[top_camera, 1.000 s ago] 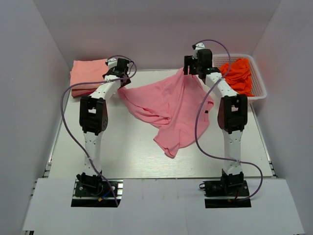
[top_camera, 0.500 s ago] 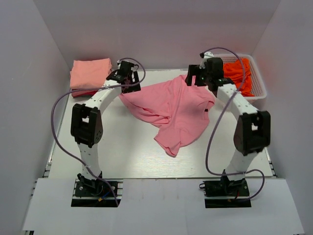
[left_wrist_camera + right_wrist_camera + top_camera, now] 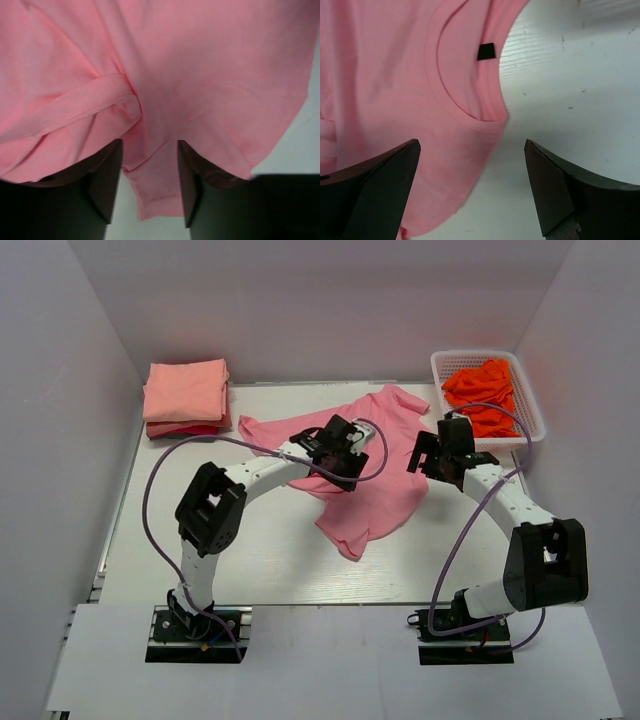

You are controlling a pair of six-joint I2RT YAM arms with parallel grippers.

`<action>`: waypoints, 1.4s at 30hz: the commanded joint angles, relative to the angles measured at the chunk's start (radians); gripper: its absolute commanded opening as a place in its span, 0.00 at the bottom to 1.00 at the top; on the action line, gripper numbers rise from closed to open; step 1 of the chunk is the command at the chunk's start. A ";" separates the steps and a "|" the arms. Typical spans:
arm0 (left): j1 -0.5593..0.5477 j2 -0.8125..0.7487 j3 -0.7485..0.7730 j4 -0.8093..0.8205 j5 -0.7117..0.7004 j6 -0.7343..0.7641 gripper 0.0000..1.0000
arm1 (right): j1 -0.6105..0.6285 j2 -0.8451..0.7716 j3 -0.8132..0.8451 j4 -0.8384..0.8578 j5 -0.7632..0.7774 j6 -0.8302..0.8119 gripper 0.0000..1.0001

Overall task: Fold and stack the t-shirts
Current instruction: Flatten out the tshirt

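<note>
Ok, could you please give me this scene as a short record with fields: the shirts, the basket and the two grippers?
pink t-shirt: unfolded and creased, on the middle of the table
folded stack: far left corner, salmon shirt on top
basket: far right corner, holds orange-red shirts, not folded
left gripper: open, low over the pink t-shirt, cloth showing between its fingers
right gripper: open wide, above the collar, holding nothing

Spread shirt [image 3: 385, 465] at the bench [image 3: 250, 560] centre, folded shirts [image 3: 186, 392] stacked in the far left corner, basket [image 3: 531, 412] at the far right with loose shirts [image 3: 485, 395] in it, left jaws over the spread shirt's middle, right jaws over its right edge.
</note>
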 commanded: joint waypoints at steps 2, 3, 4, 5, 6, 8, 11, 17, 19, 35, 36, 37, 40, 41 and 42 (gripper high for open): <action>-0.007 0.057 0.077 -0.028 -0.093 0.063 0.55 | -0.021 -0.037 0.002 -0.026 0.047 0.028 0.90; -0.007 0.075 0.089 -0.039 -0.127 0.050 0.50 | -0.022 -0.037 0.004 -0.029 0.046 0.026 0.90; -0.016 0.109 0.102 -0.062 -0.174 0.049 0.47 | -0.030 -0.034 0.004 -0.028 0.044 0.026 0.90; -0.016 0.120 0.114 -0.062 -0.193 0.028 0.43 | -0.029 -0.034 -0.001 -0.031 0.040 0.025 0.90; -0.016 0.120 0.114 -0.062 -0.213 0.019 0.40 | -0.032 -0.037 -0.002 -0.029 0.035 0.022 0.90; -0.016 0.120 0.114 -0.050 -0.254 -0.003 0.39 | -0.035 -0.032 -0.002 -0.026 0.020 0.016 0.90; -0.016 0.141 0.134 -0.039 -0.287 -0.003 0.39 | -0.041 -0.020 -0.001 -0.023 0.000 0.006 0.90; 0.002 0.174 0.154 0.003 -0.287 -0.062 0.42 | -0.049 0.008 0.008 -0.031 -0.014 -0.004 0.90; 0.002 0.183 0.163 0.026 -0.287 -0.086 0.42 | -0.053 0.018 0.010 -0.026 -0.022 -0.009 0.90; 0.041 0.257 0.323 -0.071 -0.407 -0.316 0.25 | -0.061 0.060 0.002 -0.039 -0.045 -0.018 0.90; 0.041 0.243 0.323 -0.098 -0.434 -0.335 0.25 | -0.059 0.060 0.002 -0.039 -0.046 -0.017 0.90; 0.041 0.231 0.323 -0.143 -0.475 -0.369 0.24 | -0.062 0.058 0.002 -0.037 -0.046 -0.018 0.90; 0.059 0.168 0.251 -0.189 -0.541 -0.423 0.24 | -0.061 0.060 -0.001 -0.036 -0.052 -0.017 0.90; 0.059 0.156 0.240 -0.206 -0.573 -0.464 0.26 | -0.061 0.061 -0.001 -0.034 -0.054 -0.015 0.90; 0.073 0.145 0.240 -0.220 -0.573 -0.474 0.26 | -0.059 0.061 -0.001 -0.036 -0.055 -0.017 0.90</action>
